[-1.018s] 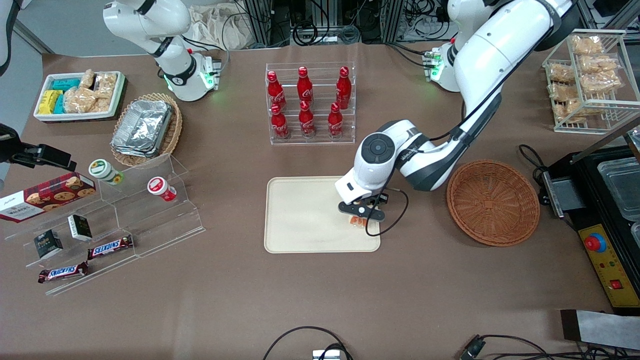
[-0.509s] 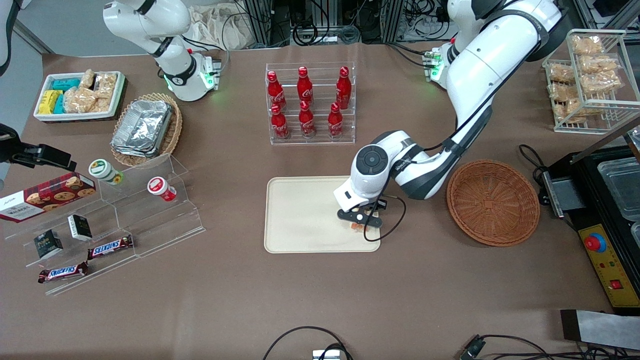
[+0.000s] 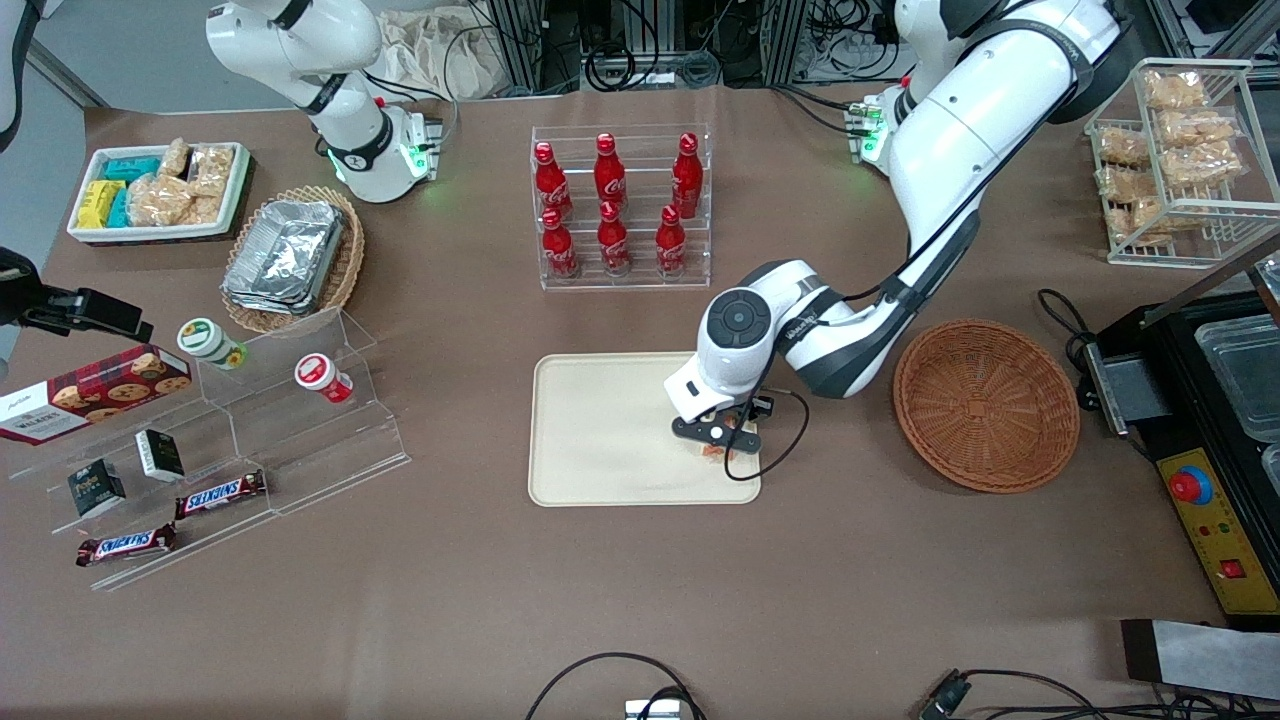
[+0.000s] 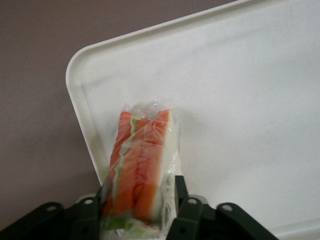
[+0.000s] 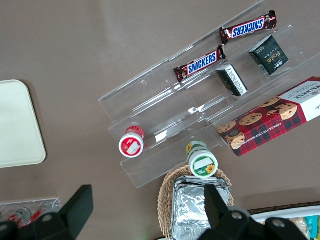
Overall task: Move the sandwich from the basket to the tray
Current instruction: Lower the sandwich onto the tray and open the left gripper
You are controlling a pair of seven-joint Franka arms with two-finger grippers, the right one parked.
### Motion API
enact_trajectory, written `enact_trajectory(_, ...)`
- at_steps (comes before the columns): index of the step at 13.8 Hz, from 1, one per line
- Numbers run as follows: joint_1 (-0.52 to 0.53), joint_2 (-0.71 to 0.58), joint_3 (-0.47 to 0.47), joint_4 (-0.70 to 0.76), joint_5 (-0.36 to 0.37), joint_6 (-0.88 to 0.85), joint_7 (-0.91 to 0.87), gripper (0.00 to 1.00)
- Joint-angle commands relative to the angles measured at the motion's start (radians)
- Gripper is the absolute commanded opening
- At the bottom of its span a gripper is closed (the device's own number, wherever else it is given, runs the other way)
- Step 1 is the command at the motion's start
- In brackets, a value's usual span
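The sandwich (image 4: 142, 155), white bread with orange-red and green filling in clear wrap, is held between the black fingers (image 4: 181, 192) of my left gripper (image 4: 142, 194), which is shut on it. In the front view the gripper (image 3: 716, 437) is low over the cream tray (image 3: 600, 430), at the tray's end nearest the basket, and the sandwich (image 3: 712, 451) peeks out under it. The wrist view shows the sandwich over the tray (image 4: 240, 90) close to a rounded corner. Whether it touches the tray I cannot tell. The reddish-brown wicker basket (image 3: 985, 405) lies empty beside the tray, toward the working arm's end.
A clear rack of red bottles (image 3: 620, 205) stands farther from the front camera than the tray. Acrylic steps (image 3: 230, 440) with snack bars, cups and boxes lie toward the parked arm's end. A wire rack of bagged snacks (image 3: 1175, 150) and a black machine (image 3: 1215, 420) stand past the basket.
My gripper with the sandwich has come down a little toward the tray. The grip has not changed.
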Motion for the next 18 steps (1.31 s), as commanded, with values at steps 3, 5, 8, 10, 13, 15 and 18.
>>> enact_trajectory(3,-0.009,-0.001,0.008,0.078,0.021,-0.074,-0.044,1.0)
enact_trajectory(5,-0.008,-0.001,0.006,0.13,0.018,-0.122,-0.046,1.0)
enact_trajectory(8,0.021,-0.028,0.005,0.164,0.003,-0.17,-0.049,1.0)
enact_trajectory(10,0.053,-0.071,0.001,0.169,-0.009,-0.2,-0.05,1.0)
enact_trajectory(13,0.079,-0.138,0.005,0.211,-0.037,-0.301,-0.047,1.0)
enact_trajectory(15,0.113,-0.154,0.001,0.259,-0.037,-0.381,-0.047,1.0)
enact_trajectory(18,0.144,-0.175,0.005,0.328,-0.062,-0.478,-0.047,1.0)
